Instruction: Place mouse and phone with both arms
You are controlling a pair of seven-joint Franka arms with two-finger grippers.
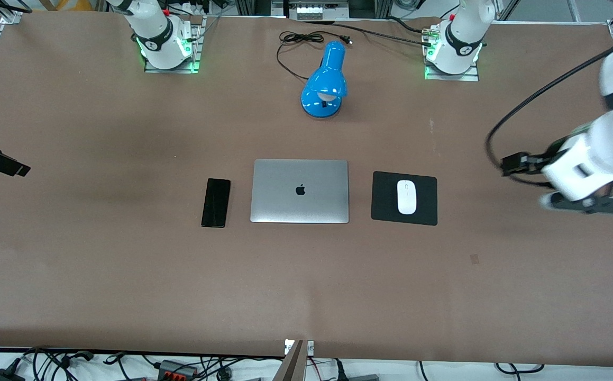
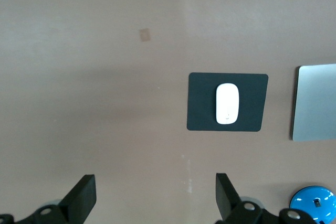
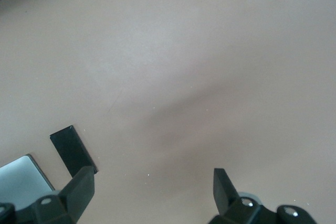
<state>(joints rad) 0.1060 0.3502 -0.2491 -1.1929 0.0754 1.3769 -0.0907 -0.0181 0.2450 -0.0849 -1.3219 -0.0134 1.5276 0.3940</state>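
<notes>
While both grippers hang spread wide and empty over bare table, the left gripper is at the left arm's end and the right gripper at the right arm's end. Mouse lies on a black pad; phone lies flat beside the closed laptop, toward the right arm's end.

laptop and lamp cut off by left wrist view's edge

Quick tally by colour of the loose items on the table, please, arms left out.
Black: 2, phone and pad
White: 1, mouse
Silver: 1, laptop
Blue: 1, lamp
Total: 5
</notes>
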